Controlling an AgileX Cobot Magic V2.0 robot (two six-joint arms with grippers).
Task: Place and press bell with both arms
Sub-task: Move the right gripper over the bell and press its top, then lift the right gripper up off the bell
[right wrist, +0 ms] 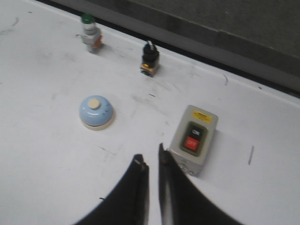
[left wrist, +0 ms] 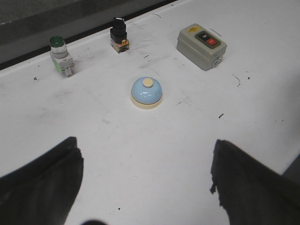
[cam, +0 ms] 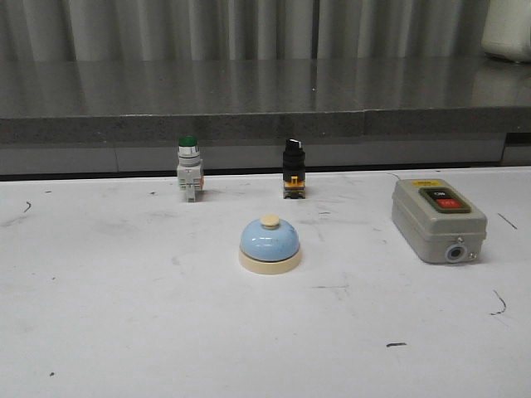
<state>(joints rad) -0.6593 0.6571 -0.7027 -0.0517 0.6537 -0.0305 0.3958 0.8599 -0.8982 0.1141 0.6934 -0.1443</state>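
Observation:
The bell (cam: 270, 245) stands upright on the white table, a light-blue dome on a cream base with a cream button on top. Neither arm shows in the front view. In the left wrist view my left gripper (left wrist: 145, 143) is open wide above bare table, with the bell (left wrist: 146, 93) well ahead of it and nothing between its fingers. In the right wrist view my right gripper (right wrist: 150, 157) is shut, with only a thin slit between its empty fingers. It hovers apart from the bell (right wrist: 96, 111), high above the table.
A grey box (cam: 438, 220) with red and black buttons lies to the bell's right. Behind the bell stand a green-capped push-button switch (cam: 189, 168) and a black selector switch (cam: 293, 168). A raised grey ledge (cam: 249, 116) runs along the table's back edge.

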